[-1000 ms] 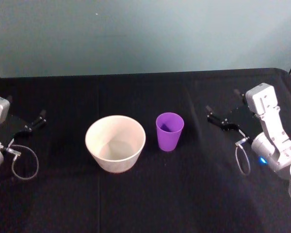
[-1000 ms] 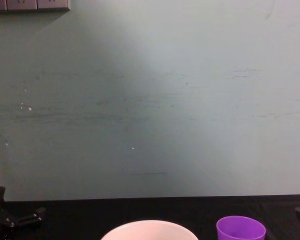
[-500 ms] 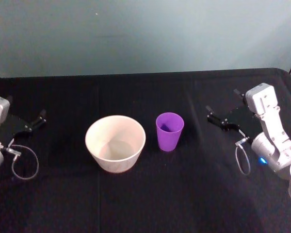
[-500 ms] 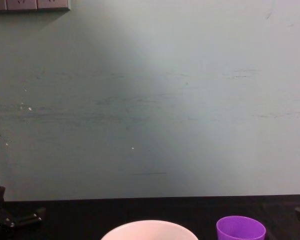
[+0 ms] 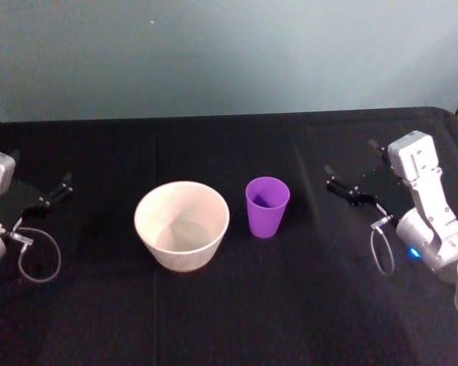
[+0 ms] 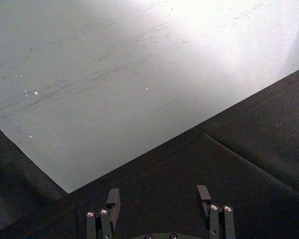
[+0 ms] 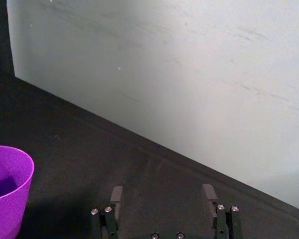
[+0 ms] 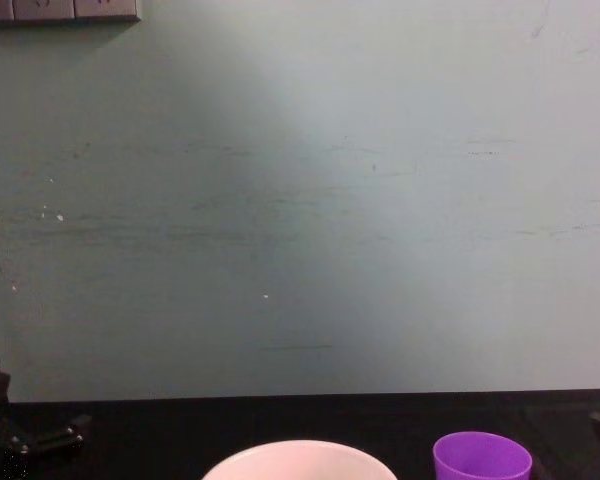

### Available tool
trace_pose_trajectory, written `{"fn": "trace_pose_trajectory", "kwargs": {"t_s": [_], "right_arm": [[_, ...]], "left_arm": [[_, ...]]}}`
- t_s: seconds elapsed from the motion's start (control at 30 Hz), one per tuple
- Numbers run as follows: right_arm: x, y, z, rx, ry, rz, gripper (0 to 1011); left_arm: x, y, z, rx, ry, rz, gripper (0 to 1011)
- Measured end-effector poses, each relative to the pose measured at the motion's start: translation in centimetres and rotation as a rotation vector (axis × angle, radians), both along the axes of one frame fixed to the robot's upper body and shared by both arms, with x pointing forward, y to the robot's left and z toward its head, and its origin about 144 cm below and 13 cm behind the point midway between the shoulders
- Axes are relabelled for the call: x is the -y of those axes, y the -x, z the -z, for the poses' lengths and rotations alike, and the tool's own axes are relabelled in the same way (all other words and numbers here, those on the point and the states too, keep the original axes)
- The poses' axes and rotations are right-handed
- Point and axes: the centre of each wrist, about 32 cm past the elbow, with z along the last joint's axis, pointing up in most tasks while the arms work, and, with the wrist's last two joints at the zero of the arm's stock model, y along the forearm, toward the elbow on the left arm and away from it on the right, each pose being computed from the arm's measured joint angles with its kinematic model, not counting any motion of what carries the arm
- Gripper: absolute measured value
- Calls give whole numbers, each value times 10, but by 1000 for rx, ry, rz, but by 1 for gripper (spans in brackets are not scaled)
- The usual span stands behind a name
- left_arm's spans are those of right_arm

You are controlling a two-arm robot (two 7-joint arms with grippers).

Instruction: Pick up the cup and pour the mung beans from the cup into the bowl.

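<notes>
Small bright purple plastic cup (image 5: 267, 206), no handle, stands upright at ctr of head view, just right of wide round whitish bowl (image 5: 183, 261); close but not touching. Cup's inside is in shadow, contents can't be made out; bowl's inner wall shows pale. Right gripper (image 7: 162, 194) sits at mid-right of head view, fingers spread wide w/ nothing btwn them, well apart from cup. Left gripper (image 6: 158, 195) sits at far left edge, likewise spread wide, gripping nothing. All on black cloth-covered table (image 5: 214, 320), w/ plain pale blue-green wall (image 5: 214, 53) behind.
</notes>
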Motion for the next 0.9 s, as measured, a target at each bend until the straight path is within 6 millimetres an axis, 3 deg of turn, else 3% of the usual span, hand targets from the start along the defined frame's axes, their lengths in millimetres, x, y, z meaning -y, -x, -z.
{"fn": "trace_pose_trajectory", "kwargs": {"t_s": [0.23, 0.57, 0.9], "right_arm": [[4, 5, 4, 17, -34, -57, 1002], [5, 15, -11, -13, -66, -113, 1002], [8, 43, -10, -79, -90, -180, 1002]], "left_arm": [[0, 0, 0, 0, 0, 0, 1000], [0, 0, 0, 0, 0, 0, 1000], [0, 0, 0, 0, 0, 0, 1000]]}}
